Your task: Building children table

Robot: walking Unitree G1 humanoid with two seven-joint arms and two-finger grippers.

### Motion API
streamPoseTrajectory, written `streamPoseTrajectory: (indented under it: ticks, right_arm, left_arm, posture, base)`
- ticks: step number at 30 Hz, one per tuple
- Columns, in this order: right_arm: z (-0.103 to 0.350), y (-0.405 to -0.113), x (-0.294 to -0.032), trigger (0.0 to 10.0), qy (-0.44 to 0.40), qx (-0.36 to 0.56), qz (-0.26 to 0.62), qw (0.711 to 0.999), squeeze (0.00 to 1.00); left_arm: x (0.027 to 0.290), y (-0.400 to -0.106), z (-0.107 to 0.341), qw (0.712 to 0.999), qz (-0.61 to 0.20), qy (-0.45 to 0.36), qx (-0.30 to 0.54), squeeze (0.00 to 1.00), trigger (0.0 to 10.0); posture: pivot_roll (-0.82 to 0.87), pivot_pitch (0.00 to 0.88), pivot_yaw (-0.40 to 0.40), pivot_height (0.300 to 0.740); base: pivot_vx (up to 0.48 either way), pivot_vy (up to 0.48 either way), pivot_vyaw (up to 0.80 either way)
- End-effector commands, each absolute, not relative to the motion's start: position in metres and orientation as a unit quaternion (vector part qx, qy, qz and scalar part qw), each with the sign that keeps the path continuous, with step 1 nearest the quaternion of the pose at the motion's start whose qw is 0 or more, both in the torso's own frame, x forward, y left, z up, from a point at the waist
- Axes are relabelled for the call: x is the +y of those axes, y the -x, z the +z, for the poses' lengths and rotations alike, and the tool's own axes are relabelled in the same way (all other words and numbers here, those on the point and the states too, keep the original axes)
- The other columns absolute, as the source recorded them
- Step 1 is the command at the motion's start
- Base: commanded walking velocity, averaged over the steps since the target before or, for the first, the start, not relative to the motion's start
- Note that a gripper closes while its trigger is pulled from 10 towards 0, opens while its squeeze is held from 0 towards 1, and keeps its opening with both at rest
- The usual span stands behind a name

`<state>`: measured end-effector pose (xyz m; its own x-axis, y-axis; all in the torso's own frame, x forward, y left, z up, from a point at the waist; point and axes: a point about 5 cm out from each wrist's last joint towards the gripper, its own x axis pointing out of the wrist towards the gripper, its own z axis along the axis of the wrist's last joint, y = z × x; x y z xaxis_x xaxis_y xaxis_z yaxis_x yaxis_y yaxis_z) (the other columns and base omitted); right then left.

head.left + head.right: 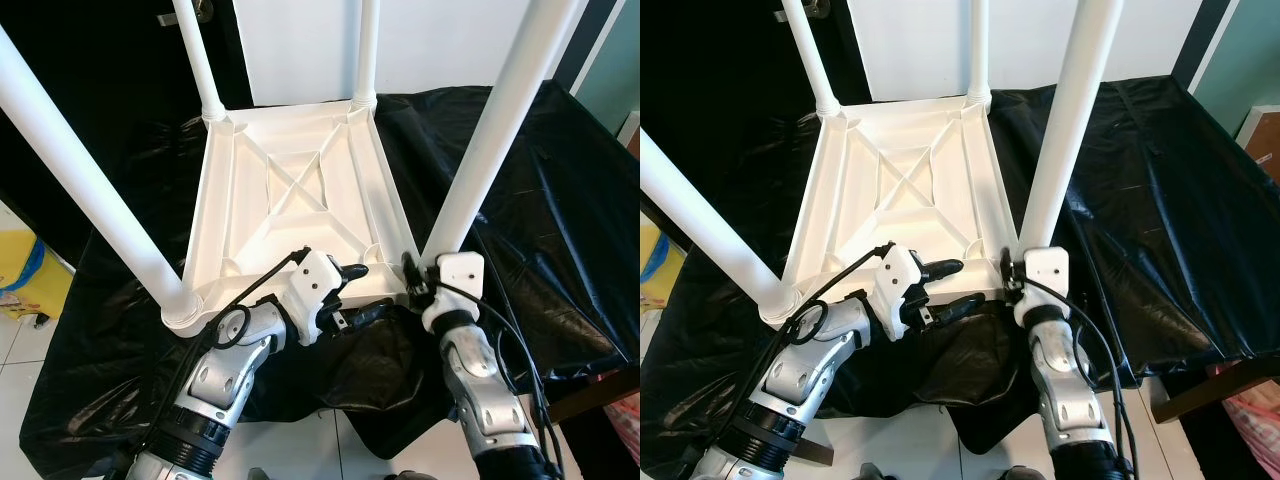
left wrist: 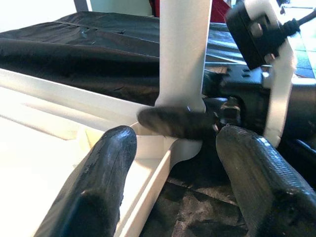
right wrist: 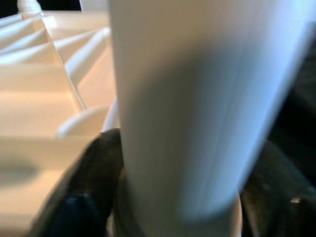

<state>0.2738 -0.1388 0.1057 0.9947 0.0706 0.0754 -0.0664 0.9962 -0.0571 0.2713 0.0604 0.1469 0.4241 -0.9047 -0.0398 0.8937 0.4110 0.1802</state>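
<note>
My right gripper (image 3: 173, 207) is clamped around the base of the near-right table leg (image 1: 487, 140). My left gripper (image 1: 358, 292) sits spread wide at the near edge of the upside-down white tabletop (image 1: 290, 190), which lies on black plastic sheeting (image 1: 540, 200).

Table (image 1: 290, 190), upside down at frame centre, is looking like smooth white plastic w/ a slight sheen; legs (image 1: 495, 130) the same, glossier. Sheet (image 1: 540, 190) under it is showing as thin black plastic film, crinkled, shiny. Arms (image 1: 225, 375) at bottom are reading as brushed silver metal; fingers (image 2: 106, 182) matt black, faintly grainy. Floor (image 1: 20, 350), lower left, is glossy tile.
</note>
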Motion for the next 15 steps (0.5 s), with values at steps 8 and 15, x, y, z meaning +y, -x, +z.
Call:
streamPoseTrajectory:
  ticks: [8,15]
  right_arm:
    - [0.102,-0.26,-0.146,10.0,0.039,-0.038,0.066,0.996,1.0]
    - [0.098,-0.249,-0.15,10.0,0.046,-0.03,0.089,0.995,0.0]
  left_arm:
    - [0.069,-0.273,0.141,0.851,-0.515,-0.099,-0.021,0.0,10.0]
    - [0.08,-0.275,0.131,0.857,-0.501,-0.118,-0.001,0.0,10.0]
  posture:
    - [-0.12,0.084,0.035,0.74]
    - [-0.12,0.088,0.035,0.74]
  base:
    - [0.0,0.0,0.0]
    - [0.0,0.0,0.0]
